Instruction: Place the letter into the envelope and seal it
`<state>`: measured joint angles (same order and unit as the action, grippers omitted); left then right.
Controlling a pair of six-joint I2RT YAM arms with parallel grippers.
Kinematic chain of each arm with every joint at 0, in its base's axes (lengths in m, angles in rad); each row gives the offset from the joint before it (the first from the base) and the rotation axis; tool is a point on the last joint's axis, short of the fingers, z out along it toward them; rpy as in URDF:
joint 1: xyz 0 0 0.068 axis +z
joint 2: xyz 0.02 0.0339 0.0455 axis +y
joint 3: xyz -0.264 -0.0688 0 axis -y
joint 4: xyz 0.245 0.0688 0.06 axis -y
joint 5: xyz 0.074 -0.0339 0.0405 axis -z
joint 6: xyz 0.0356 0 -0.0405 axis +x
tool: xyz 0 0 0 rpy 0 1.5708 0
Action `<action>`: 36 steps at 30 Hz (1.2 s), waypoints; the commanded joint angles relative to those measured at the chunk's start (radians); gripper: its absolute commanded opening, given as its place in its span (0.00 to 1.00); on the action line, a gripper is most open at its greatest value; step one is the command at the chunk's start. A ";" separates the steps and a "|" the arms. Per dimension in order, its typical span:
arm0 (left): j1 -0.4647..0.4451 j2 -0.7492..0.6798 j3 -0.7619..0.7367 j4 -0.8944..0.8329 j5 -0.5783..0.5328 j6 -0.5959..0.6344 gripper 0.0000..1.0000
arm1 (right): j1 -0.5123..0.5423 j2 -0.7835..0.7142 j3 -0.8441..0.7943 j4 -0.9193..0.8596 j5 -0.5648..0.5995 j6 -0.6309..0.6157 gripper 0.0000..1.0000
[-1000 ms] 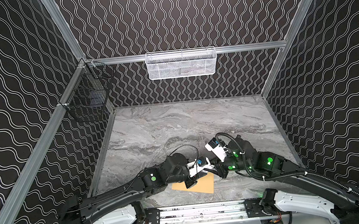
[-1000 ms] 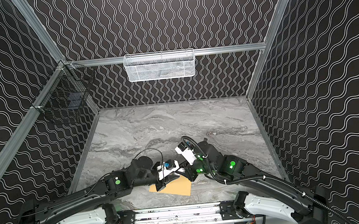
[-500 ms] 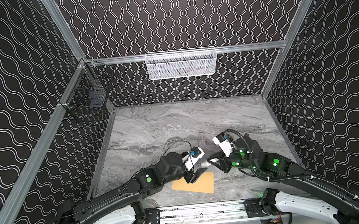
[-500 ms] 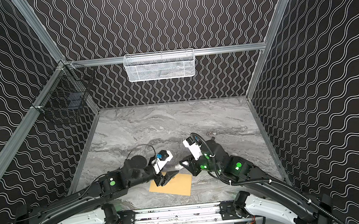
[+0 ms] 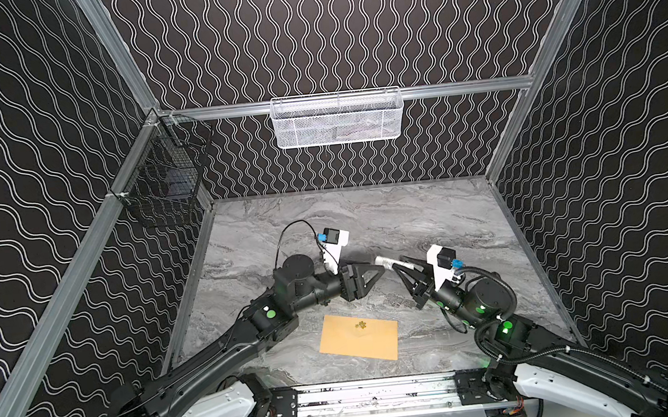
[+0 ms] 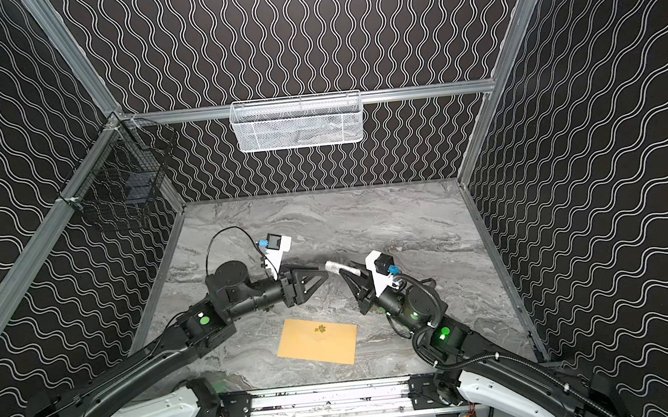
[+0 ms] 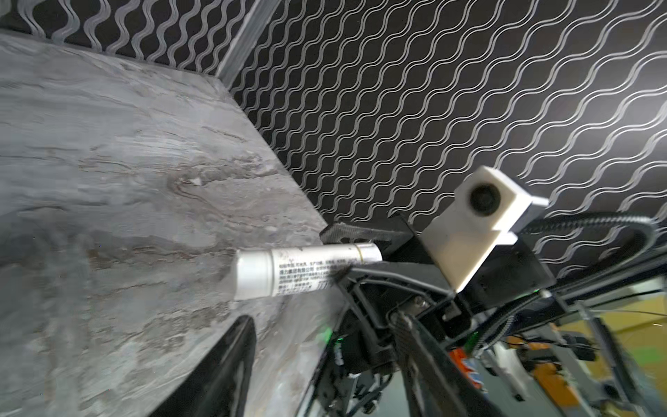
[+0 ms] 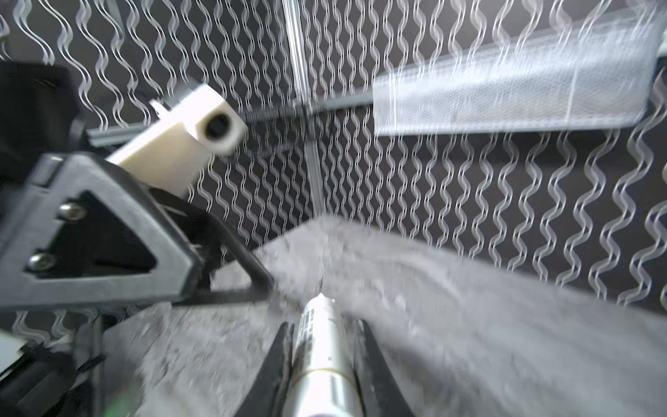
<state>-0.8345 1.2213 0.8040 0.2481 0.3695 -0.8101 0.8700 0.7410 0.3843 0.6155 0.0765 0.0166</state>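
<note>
The tan envelope [image 5: 360, 342] [image 6: 318, 342] lies flat near the table's front edge, flap down, with a small gold flower mark on it. The letter is out of view. My right gripper [image 5: 399, 266] [image 6: 350, 273] [image 8: 322, 326] hangs above the table behind the envelope, shut on a white printed tube [image 5: 386, 261] [image 7: 306, 269] [image 8: 321, 346] that sticks out towards the left arm. My left gripper [image 5: 379, 273] [image 6: 324, 276] [image 7: 325, 361] is open and holds nothing. Its tips face the tube's free end, just short of it.
A white mesh basket [image 5: 338, 119] hangs on the back wall. A black wire basket [image 5: 162, 180] hangs on the left wall. The marble table [image 5: 366, 219] is walled on three sides. A metal rail [image 5: 375, 393] runs along the front.
Both grippers have risen higher above the table and moved back, so the envelope now shows whole. My left gripper has opened. The right one still grips the tube.
</note>
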 commanded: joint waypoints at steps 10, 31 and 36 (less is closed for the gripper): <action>0.062 0.130 -0.055 0.480 0.205 -0.321 0.63 | 0.048 0.108 -0.053 0.476 0.089 -0.165 0.00; 0.085 0.165 -0.090 0.696 0.224 -0.419 0.31 | 0.233 0.332 -0.025 0.615 0.273 -0.353 0.00; 0.092 0.139 -0.103 0.665 0.217 -0.396 0.20 | 0.260 0.385 -0.039 0.678 0.315 -0.363 0.00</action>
<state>-0.7456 1.3708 0.7006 0.8486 0.5758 -1.2297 1.1206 1.1057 0.3508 1.3060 0.3367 -0.3126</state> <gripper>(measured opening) 0.231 0.250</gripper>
